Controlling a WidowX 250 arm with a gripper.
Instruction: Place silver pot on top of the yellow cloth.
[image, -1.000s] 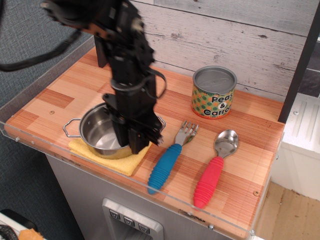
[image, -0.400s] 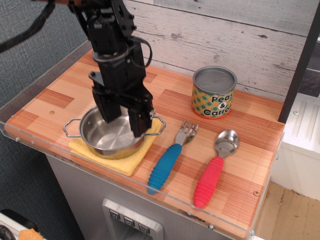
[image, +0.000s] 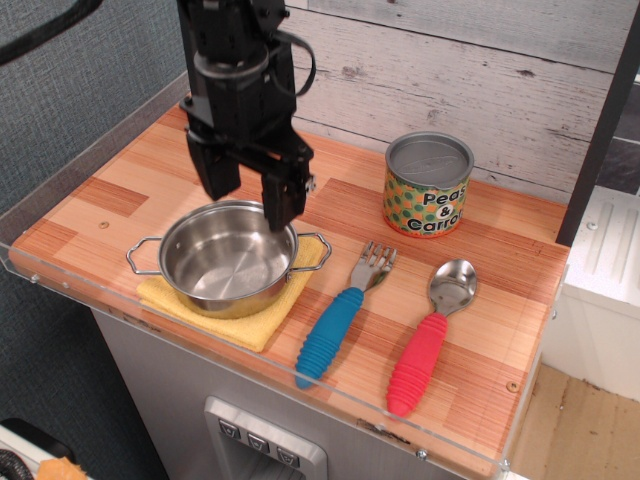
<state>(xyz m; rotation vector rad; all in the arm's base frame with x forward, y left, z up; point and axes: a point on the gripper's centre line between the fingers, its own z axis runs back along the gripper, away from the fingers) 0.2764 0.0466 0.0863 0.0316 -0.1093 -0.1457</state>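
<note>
On the left part of the wood-grain countertop (image: 120, 190), a small round shiny stainless-steel pot (image: 226, 259) with two thin wire loop handles sits upright on a folded square of soft yellow cloth (image: 246, 322), whose edges show at the front and the right of the pot. One loop handle points left past the cloth and the other points right above it. Above the pot's far rim hangs the black robot gripper (image: 248, 193), its two fingers spread apart with nothing between them, the tips just over the rim and not visibly touching it. Right of the pot, a fork with a ribbed blue handle (image: 340, 322) lies on the counter, tines pointing toward the back wall. Behind it, near the grey plank wall (image: 480, 70), stands a green-and-orange "Peas & Carrots" can (image: 428, 184) with a silver top. Farther right, beside the fork, lies a spoon with a ribbed red handle (image: 428, 338), its bowl toward the back. A clear plastic lip (image: 300, 385) runs along the counter's front edge.
</note>
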